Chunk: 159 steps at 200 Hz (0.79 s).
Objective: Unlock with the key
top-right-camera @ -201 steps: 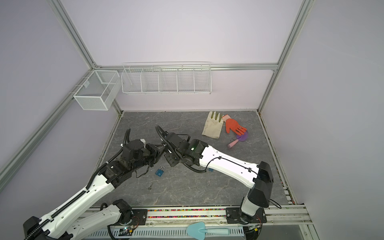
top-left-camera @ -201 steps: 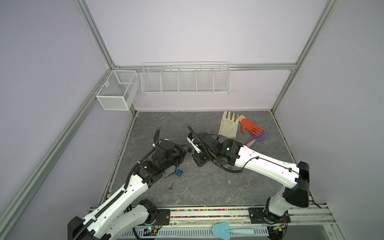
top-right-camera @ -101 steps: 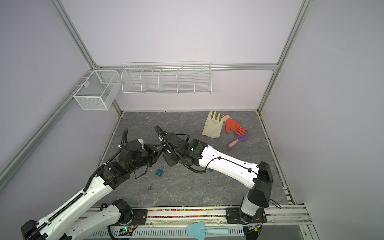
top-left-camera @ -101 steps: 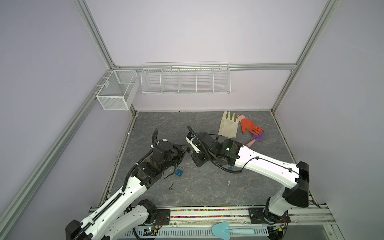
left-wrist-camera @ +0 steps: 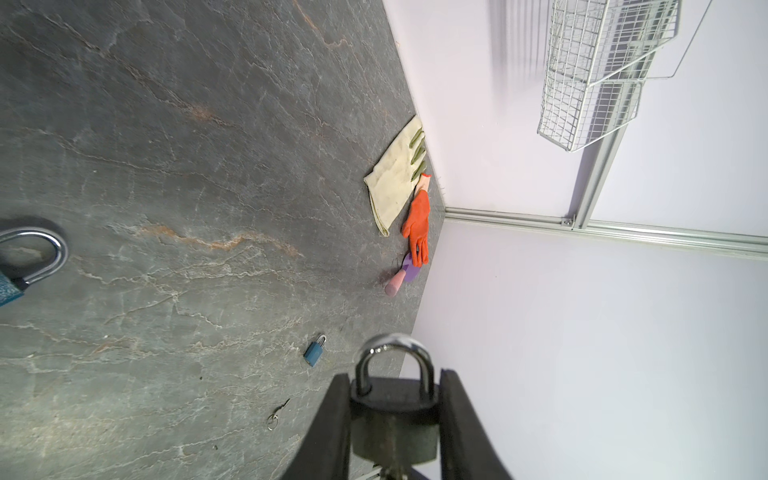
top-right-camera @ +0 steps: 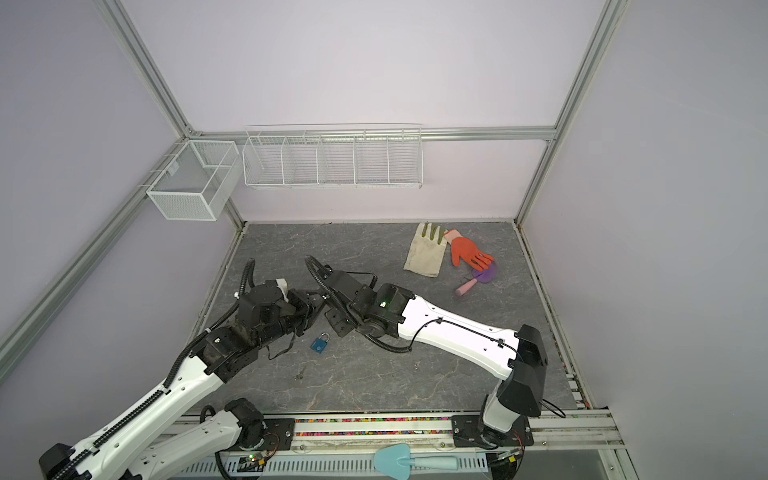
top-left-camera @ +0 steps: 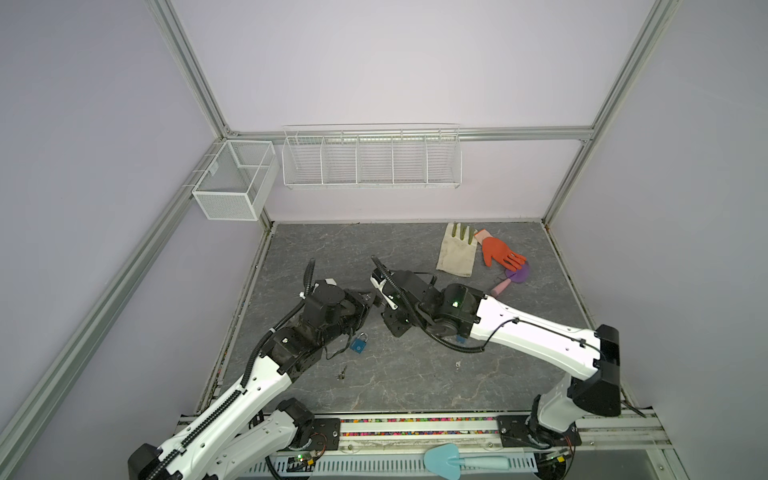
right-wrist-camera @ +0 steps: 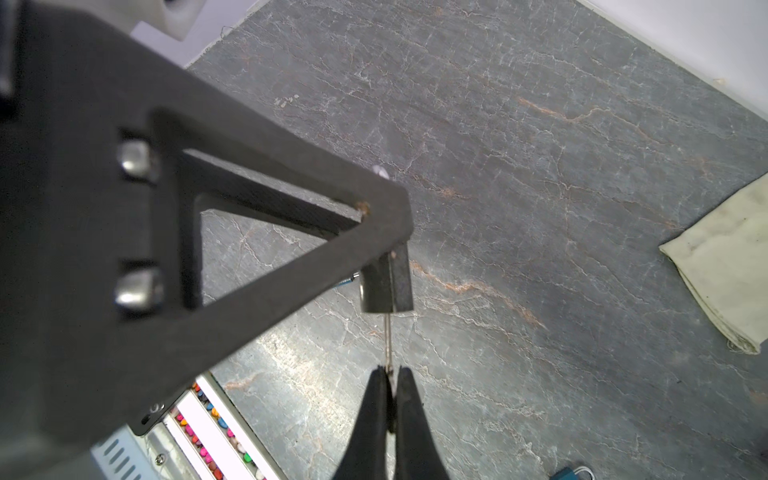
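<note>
The left gripper (left-wrist-camera: 395, 376), clamped on the dark padlock (left-wrist-camera: 394, 424), has edged slightly leftward in both top views over the past second. The right gripper (right-wrist-camera: 390, 374), pinching the key (right-wrist-camera: 388, 336), has followed by a similar small step.

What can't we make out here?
Depth of key in dark padlock: right wrist view, lock body hides the tip.
Rest of key: left wrist view, cut off by frame edge.
Blue padlock body: left wrist view, cut off by frame edge.
Loose key: top view, too small for detail.
</note>
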{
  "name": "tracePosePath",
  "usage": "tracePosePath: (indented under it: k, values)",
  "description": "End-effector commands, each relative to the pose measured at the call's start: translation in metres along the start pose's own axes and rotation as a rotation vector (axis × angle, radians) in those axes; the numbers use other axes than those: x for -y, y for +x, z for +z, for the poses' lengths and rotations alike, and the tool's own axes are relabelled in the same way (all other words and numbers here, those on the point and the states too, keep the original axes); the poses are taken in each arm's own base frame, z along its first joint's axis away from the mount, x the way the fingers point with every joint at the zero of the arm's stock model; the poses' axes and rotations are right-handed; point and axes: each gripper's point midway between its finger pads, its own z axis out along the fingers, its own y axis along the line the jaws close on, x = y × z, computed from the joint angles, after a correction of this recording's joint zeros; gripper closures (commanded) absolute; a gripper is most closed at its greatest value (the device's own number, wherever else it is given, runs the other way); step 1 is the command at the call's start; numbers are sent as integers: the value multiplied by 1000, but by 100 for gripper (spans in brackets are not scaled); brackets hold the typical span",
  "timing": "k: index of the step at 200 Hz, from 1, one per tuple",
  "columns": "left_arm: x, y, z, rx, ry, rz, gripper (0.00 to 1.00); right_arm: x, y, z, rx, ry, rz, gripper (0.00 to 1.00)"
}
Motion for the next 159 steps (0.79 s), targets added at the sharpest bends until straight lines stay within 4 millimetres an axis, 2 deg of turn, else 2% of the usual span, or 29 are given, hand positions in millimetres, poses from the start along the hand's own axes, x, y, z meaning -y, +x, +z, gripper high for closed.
tracePosePath:
  k: [1, 15, 36, 57, 85, 128, 159]
  values:
    - [12, 16, -3, -89, 17, -11, 100, 1, -28, -1, 87, 43, -22, 94]
    - [20, 18, -4, -106, 29, -2, 100, 1, -28, 4, 78, 56, -34, 93]
    - [21, 19, -8, -113, 19, 13, 100, -3, -31, 6, 77, 43, -30, 93]
    - [20, 18, -11, -105, 23, 18, 100, -16, -44, -6, 126, -72, 29, 94]
    - [11, 16, -12, -89, 9, 27, 100, -16, -53, -17, 139, -159, 129, 94]
    - [9, 13, -14, -69, 16, 19, 100, 3, -43, -11, 107, -7, 99, 93]
    - [10, 11, -14, -57, 9, 19, 100, 2, -42, -9, 113, 8, 81, 94]
